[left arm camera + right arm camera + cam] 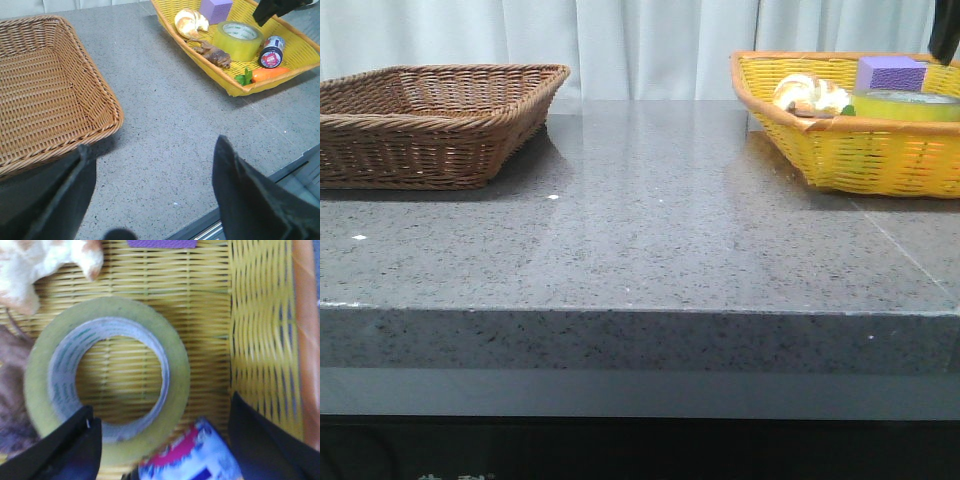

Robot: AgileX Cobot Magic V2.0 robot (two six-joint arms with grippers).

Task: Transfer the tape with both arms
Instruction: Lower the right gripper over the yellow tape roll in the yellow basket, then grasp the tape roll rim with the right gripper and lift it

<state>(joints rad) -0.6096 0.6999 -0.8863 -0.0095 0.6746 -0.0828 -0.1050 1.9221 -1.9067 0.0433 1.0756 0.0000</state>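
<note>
The tape lies flat in the yellow basket on the right side of the grey stone table, with its white core and green print facing up. Around it I see a purple cube, a croissant, a brown piece that I cannot name, a small can with a red and blue label and a carrot. The right gripper hangs directly above the roll, its jaws spread wide and holding nothing; in the right wrist view one finger stands over the near part of the ring and the other over the bare wicker beside it. The can is touching or almost touching the roll just there, so I think this is the delicate point: to grasp well, the arm should come down with one finger inside the hole and the other outside the yellow wall, on a part of the ring that is away from the can, and then close on the wall only. If it comes down as it stands now, a finger may push the can or press on top of the tape. The left gripper waits with its jaws also spread and empty, over the table just beside the brown basket, which has nothing in it. It should stay open and near the middle, ready to receive the roll.
</note>
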